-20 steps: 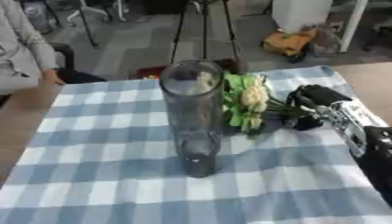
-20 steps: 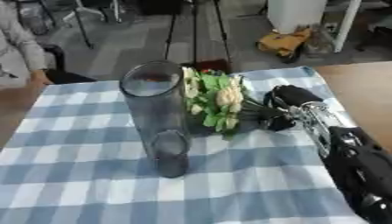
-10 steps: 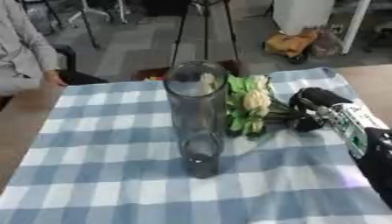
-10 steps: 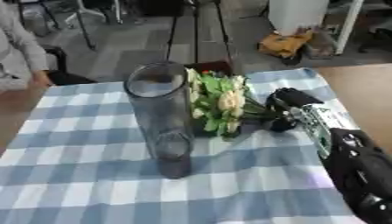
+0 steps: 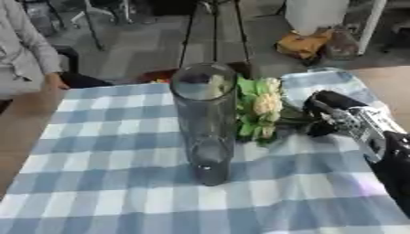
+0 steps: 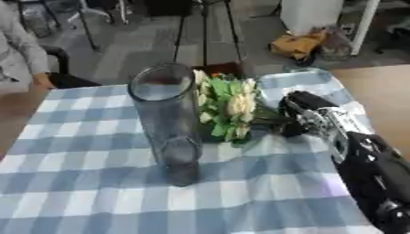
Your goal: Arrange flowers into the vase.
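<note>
A tall clear glass vase stands upright in the middle of the blue-and-white checked cloth. Just right of it is a bunch of pale cream flowers with green leaves, its heads close to the vase rim. My right hand comes in from the right and is shut on the flowers' stems, which are partly hidden in the hand. I cannot tell whether the bunch still touches the cloth. My left hand shows in neither view.
The table's bare wooden top shows at the left and at the far right. A person sits at the far left edge. Beyond the table are the floor, tripod legs and an orange bag.
The right hand has kept its hold on the stems while the bunch has stayed where it was. The vase has stayed in place.
</note>
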You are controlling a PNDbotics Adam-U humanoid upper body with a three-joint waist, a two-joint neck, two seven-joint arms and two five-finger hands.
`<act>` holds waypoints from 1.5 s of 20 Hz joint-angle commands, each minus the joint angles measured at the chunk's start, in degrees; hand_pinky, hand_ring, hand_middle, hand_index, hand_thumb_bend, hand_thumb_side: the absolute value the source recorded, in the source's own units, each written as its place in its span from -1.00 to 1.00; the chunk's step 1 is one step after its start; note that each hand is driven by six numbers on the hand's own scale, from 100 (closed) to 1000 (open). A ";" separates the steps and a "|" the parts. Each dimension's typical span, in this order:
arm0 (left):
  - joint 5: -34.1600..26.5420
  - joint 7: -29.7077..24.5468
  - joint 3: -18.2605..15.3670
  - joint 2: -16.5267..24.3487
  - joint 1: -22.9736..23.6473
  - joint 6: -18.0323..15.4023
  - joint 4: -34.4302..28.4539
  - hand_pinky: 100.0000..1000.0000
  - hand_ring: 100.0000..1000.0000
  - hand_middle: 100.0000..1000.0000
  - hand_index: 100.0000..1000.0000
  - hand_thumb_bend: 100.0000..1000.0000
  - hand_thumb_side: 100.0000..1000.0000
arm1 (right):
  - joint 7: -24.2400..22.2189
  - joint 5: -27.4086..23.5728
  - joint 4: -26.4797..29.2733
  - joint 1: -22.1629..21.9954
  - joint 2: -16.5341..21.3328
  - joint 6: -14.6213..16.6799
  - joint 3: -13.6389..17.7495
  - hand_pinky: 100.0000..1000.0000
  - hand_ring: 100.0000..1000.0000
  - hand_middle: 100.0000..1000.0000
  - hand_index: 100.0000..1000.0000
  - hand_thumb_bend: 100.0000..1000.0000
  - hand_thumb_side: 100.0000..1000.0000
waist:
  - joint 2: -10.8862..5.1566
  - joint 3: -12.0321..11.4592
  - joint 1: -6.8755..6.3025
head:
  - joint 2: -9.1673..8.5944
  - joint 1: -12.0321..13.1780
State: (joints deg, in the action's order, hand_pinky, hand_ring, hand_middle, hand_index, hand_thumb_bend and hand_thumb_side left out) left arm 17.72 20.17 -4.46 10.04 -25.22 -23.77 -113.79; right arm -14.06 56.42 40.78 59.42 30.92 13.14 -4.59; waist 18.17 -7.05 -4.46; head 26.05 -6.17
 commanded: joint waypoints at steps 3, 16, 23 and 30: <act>-0.15 0.10 -0.17 0.55 -0.31 0.22 -0.80 0.00 0.44 0.59 0.75 -0.63 1.00 | -0.72 -1.71 -0.38 -0.18 1.23 0.07 0.10 0.09 -0.29 -0.92 -0.52 -1.00 -0.69 | -0.68 -0.10 -0.08 | -0.69 -0.14; -0.26 -0.19 -0.11 0.48 -0.21 0.49 -0.80 -0.01 0.43 0.59 0.75 -0.64 1.00 | 0.57 -3.09 -0.69 -0.16 1.22 -0.78 0.42 -0.02 -0.47 -1.00 -0.78 -1.00 -0.56 | -0.47 -0.31 -0.37 | -0.79 -0.24; -0.36 -0.31 -0.15 0.45 -0.22 0.54 -0.80 -0.01 0.42 0.59 0.75 -0.65 1.00 | 1.40 -4.77 -0.38 -0.20 1.33 -1.10 0.57 -0.06 -0.55 -1.00 -0.90 -1.00 -0.50 | -0.49 -0.14 -0.53 | -0.82 -0.37; -0.41 -0.32 -0.16 0.45 -0.23 0.59 -0.80 -0.01 0.41 0.59 0.75 -0.66 1.00 | 2.29 -7.68 0.85 -0.29 1.58 -2.01 0.86 -0.09 -0.58 -1.00 -0.95 -1.00 -0.48 | -0.60 0.09 -0.68 | -0.80 -0.32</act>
State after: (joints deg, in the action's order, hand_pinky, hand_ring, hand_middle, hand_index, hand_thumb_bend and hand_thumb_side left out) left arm 17.57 19.92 -4.46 10.03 -25.15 -23.31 -113.79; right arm -11.78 49.77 41.48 59.06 31.47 11.53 -4.06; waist 18.36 -7.05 -5.18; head 25.64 -6.55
